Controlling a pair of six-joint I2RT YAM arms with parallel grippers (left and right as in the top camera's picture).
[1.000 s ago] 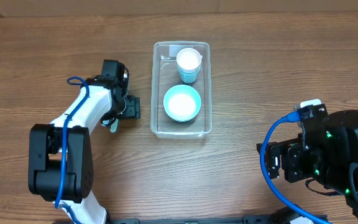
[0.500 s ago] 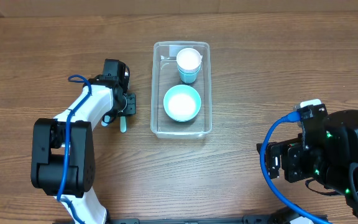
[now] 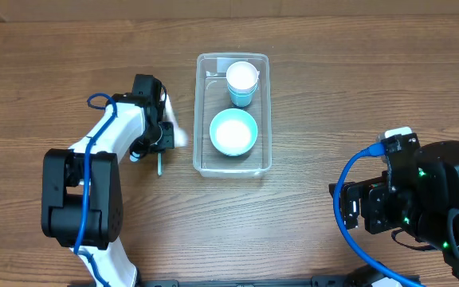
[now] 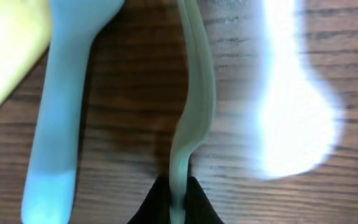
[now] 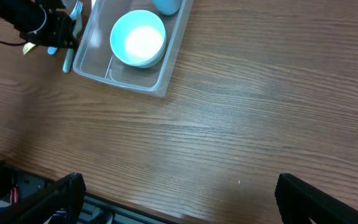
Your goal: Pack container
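My left gripper (image 4: 178,208) is pinching a pale green utensil handle (image 4: 194,93) at the container's (image 3: 200,112) 9 o'clock; right gripper (image 5: 179,196) sits spread wide, holding nothing.

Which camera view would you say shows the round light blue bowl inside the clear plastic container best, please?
The overhead view: the round light blue bowl shows whole, from straight above, inside the clear plastic container. The right wrist view shows it too, obliquely, near the frame's top edge. The left wrist view misses it.
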